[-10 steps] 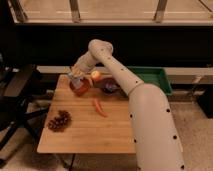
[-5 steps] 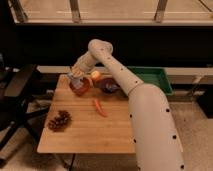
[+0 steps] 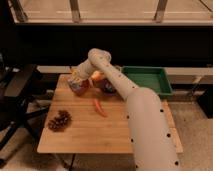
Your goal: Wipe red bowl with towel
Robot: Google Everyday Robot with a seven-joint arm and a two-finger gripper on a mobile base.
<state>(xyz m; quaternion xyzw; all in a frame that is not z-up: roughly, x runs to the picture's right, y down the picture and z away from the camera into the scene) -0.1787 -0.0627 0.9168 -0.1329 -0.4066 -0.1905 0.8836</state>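
Here the tool (image 3: 76, 80) sits low over the far left corner of the wooden worktop (image 3: 90, 135), right above the red bowl (image 3: 80, 88). The towel (image 3: 73, 77) shows only as a pale patch between them, and the tool is shut, but I cannot tell whether it is pinching the cloth. Just right of the red bowl are a round orange thing (image 3: 96, 76) and a maroon bowl (image 3: 107, 86); a slim red vegetable (image 3: 99, 106) and a dark knobbly cluster (image 3: 60, 120) lie nearer, and a green tray (image 3: 147, 80) sits far right.

Cream tubular arm (image 3: 145, 125), dark-dotted; jaws at the red bowl (image 3: 80, 88).
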